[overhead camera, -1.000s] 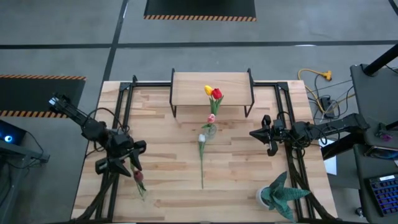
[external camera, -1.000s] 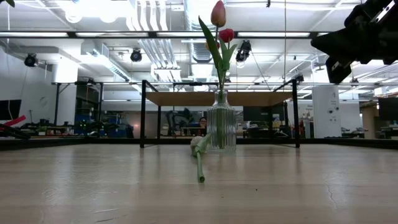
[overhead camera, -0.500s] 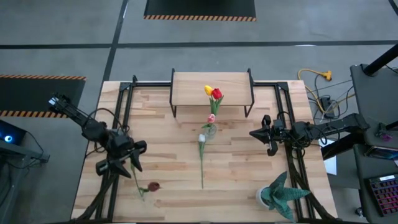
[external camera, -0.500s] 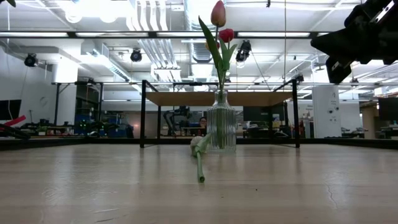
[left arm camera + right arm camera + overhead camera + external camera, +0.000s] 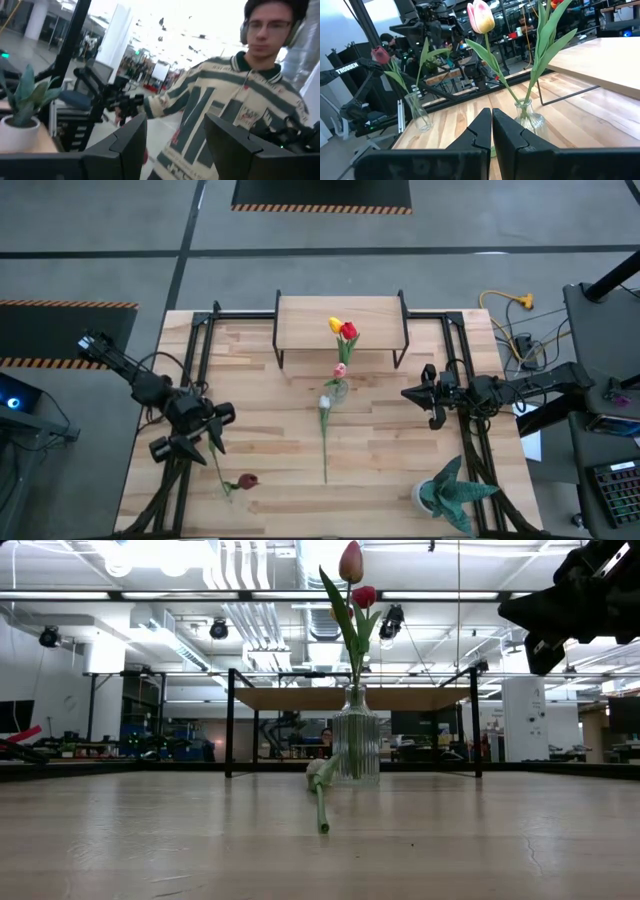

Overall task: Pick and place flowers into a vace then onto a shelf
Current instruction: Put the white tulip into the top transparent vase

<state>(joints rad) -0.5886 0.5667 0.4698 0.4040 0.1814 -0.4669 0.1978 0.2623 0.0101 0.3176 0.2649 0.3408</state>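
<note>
Person (image 5: pixel 220 105) beyond tool (image 5: pixel 175 145); perhaps a potted plant (image 5: pixel 20 112).

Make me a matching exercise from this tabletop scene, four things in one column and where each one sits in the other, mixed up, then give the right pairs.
Things:
1. ribbed clear glass vase
2. white tulip with long green stem
3. dark maroon tulip
4. spiky teal-green potted plant

Places:
A. lying flat at the table's middle
B. table's near right corner
C. standing just in front of the light-wood shelf
D. standing in another vase near the left pincer

Pairs: 1-C, 2-A, 3-D, 4-B
</note>
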